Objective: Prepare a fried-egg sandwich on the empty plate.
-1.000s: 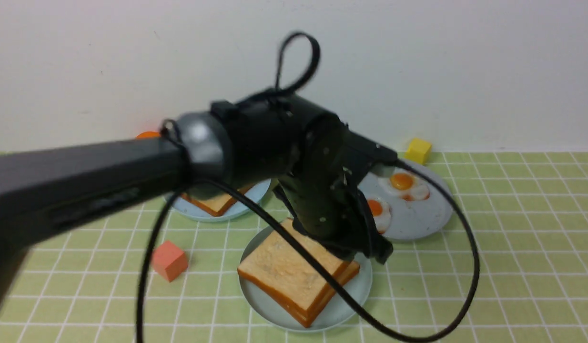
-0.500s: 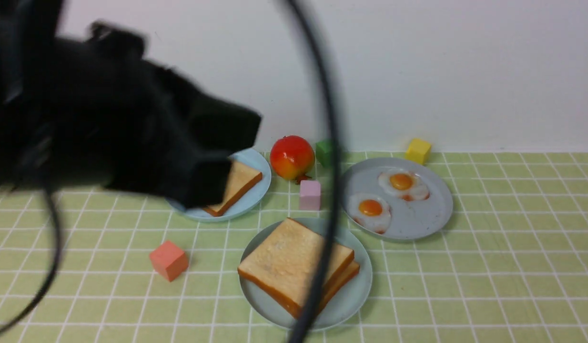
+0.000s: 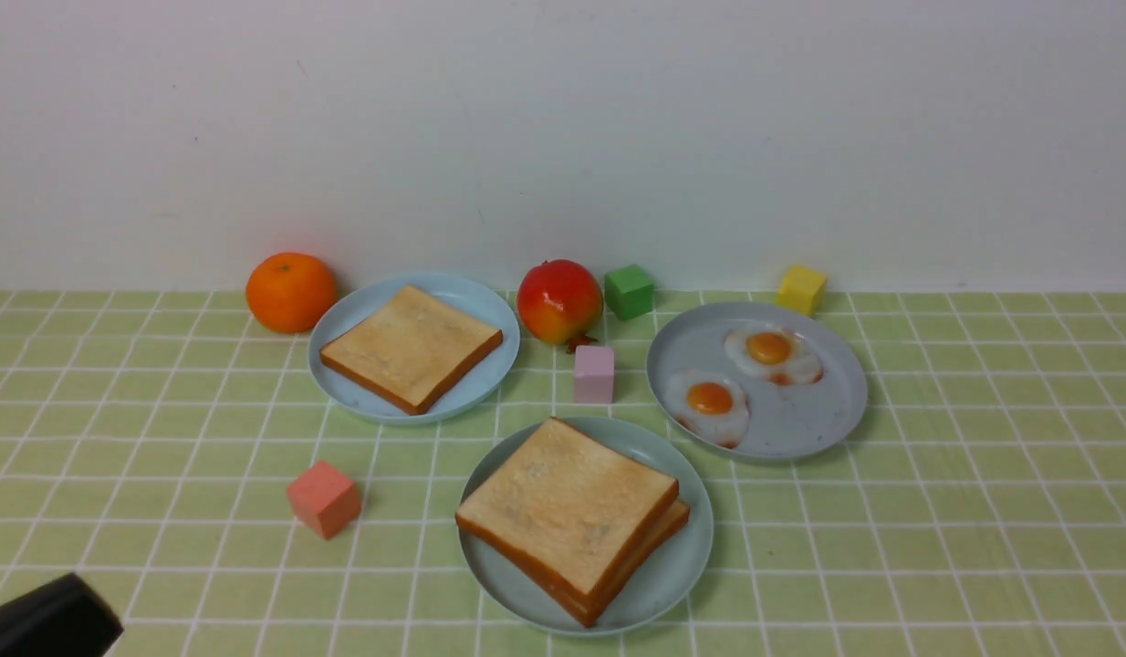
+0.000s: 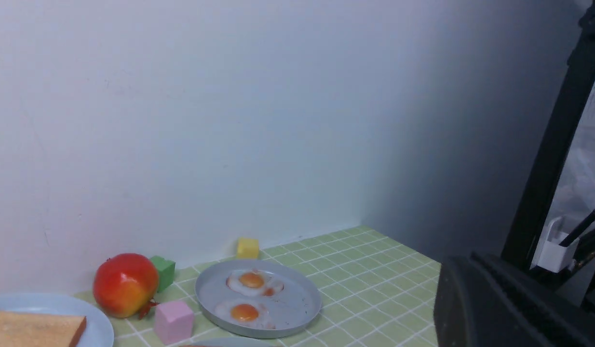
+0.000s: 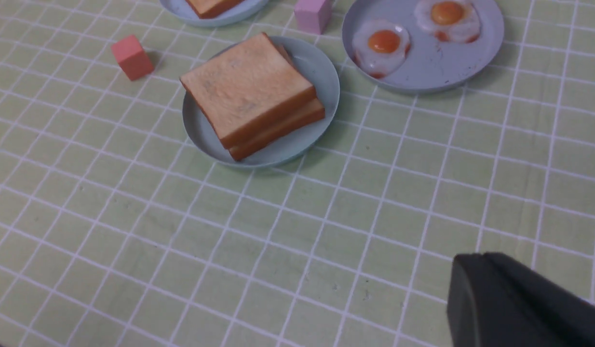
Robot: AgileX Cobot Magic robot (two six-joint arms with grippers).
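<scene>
The mint-green plate (image 3: 693, 557) sat nearest the robot, carrying two stacked toast slices (image 3: 568, 511); any filling was hidden. A pink cube (image 3: 593, 373) stood just behind it and a coral cube (image 3: 323, 498) to its left. The grey plate (image 3: 800, 429) with two fried eggs (image 3: 709, 401) lay behind on the right, and the sky-blue plate (image 3: 472, 294) with one toast slice (image 3: 412, 349) behind on the left. The left gripper (image 4: 464, 289) and right gripper (image 5: 476, 284) were clenched, empty.
</scene>
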